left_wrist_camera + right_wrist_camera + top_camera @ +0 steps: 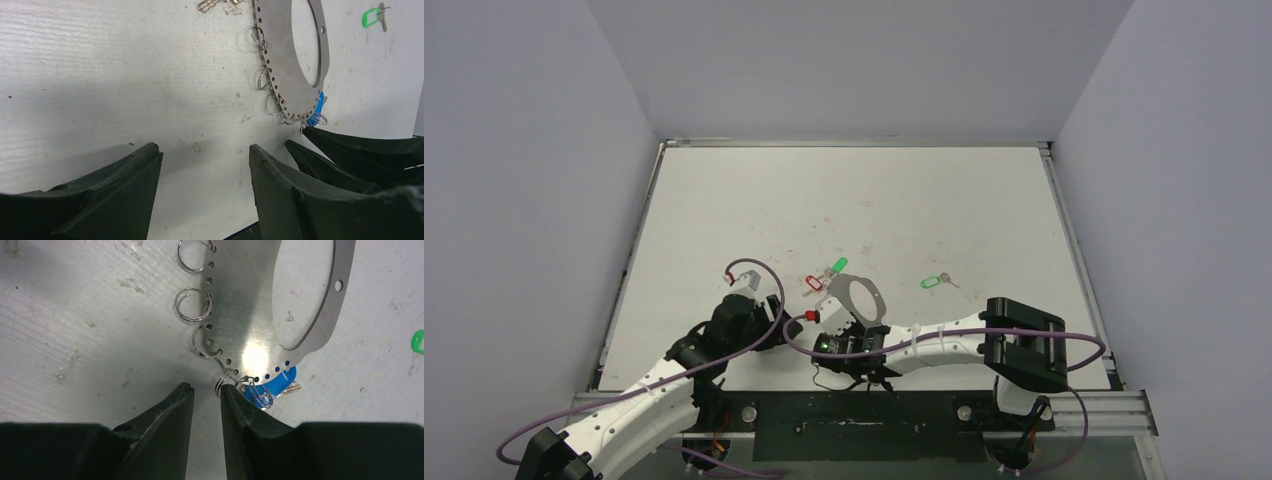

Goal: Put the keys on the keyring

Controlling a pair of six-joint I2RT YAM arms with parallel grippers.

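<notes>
The thin, stiff keyring (240, 305) lies flat on the worktop (75, 315), likely slippery and best pinched at its rim, where the right pincer (206, 389) stands narrowly apart, the left pincer (205, 149) wide apart beside it.

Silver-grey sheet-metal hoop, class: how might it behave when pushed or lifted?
The silver-grey sheet-metal hoop looks like a thin flat plate: probably stiff, sliding rather than rolling. Its small wire loops sit loose in holes, likely swinging if lifted.

A scuffed white tabletop (924, 200) boxed in by plain grey walls (524, 200), with two robot arms (944, 338) bolted to a metal rail (1096, 405), marks a robotics lab.
</notes>
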